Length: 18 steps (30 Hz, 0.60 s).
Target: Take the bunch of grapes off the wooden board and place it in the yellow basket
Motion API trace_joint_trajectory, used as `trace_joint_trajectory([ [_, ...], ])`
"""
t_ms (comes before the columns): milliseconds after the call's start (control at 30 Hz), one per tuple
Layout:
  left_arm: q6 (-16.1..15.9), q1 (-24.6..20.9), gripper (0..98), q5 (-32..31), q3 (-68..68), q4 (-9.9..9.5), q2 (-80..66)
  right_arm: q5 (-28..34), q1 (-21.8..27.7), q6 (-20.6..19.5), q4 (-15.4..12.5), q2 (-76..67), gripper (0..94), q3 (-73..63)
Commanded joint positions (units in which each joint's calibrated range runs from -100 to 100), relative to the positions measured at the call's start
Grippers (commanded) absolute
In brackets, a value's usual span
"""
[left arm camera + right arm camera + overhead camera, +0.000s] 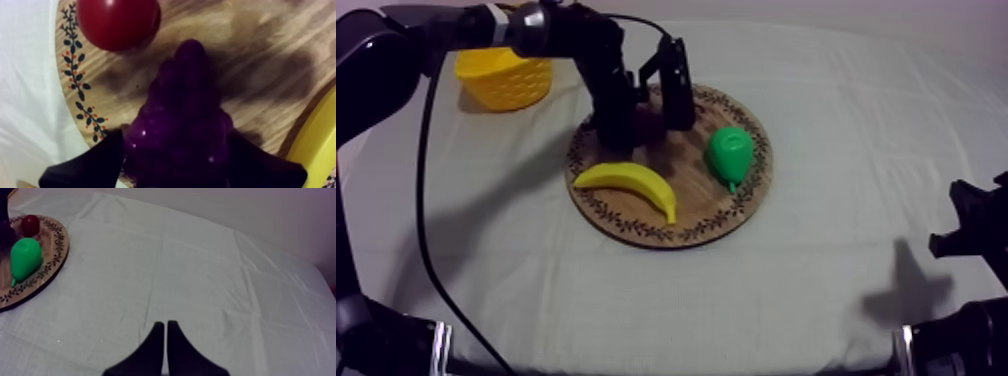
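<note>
The purple bunch of grapes (182,125) lies on the round wooden board (686,215), at its back left part. My left gripper (648,118) has come down over it from the upper left. Its black fingers (95,165) press against both sides of the bunch, so it is shut on the grapes. A small red fruit (117,22) sits on the board just beyond the grapes. The yellow basket (504,75) stands at the back left of the table, apart from the board. My right gripper (166,338) rests shut and holds nothing, low at the right (966,225).
A banana (628,185) lies on the board's front left part and a green pear (731,152) on its right part. The banana's yellow edge (320,135) is close beside the grapes. Bare cloth (856,150) stretches between the board and my right arm.
</note>
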Motion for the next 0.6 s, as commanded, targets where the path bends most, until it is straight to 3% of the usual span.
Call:
trace_joint_trajectory([
  [0, 0.0, -0.1, 69.0, -0.1, -0.1, 0.05, 0.2, 0.0, 0.0, 0.0, 0.0, 0.0, 0.5, 0.0],
  [300, 1.0, 0.1, 55.7, -1.4, 2.5, -0.29, -2.7, 0.0, 0.0, 0.0, 0.0, 0.0, 0.5, 0.0],
  [567, 3.3, -0.1, 52.5, -6.3, 13.9, -0.92, -15.5, 0.0, 0.0, 0.0, 0.0, 0.0, 0.5, 0.0],
])
